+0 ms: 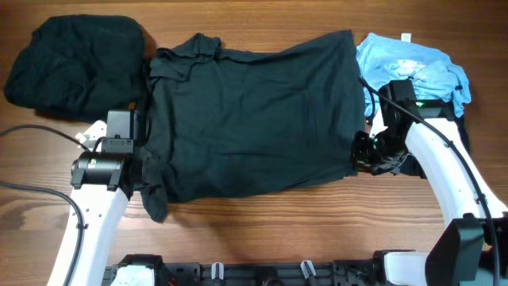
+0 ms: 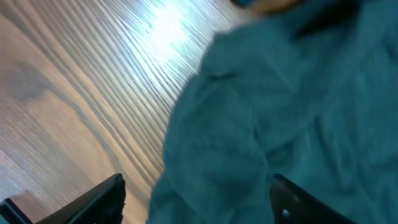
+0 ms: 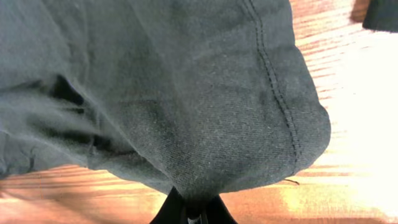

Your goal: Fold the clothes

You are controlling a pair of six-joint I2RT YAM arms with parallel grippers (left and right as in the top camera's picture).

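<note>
While the dark T-shirt [image 1: 254, 111] is spread flat across the middle of the wooden surface [image 1: 262, 226], it is attended at both ends. Its long axis is laid left to right in the overhead frame, with the collar seen at the upper left and the hem at the right edge.

The right fingers [image 3: 166, 214] are clamped together on the cloth at the lower right corner. In the right wrist view the stitched hem is seen running up from the pinch, with fabric bunched above it.

The left fingers [image 2: 102, 199] are held apart at the lower left of the shirt, where a sleeve is draped toward the bottom of the frame. Cloth is seen lying between them, though that view is blurred and it cannot be told whether any of it is touched.

A black pile [image 1: 75, 63] is parked at the upper left and a blue garment [image 1: 413, 67] at the upper right, each just beside an end of the shirt.

The coming move is judged to turn on this: the shirt stretches away from the right fingers toward the left of the frame, so a fold of hem toward collar would be carried along that long axis. A hold is had by the right arm only; the left is nearer the collar end, but nothing is gripped by it yet.
</note>
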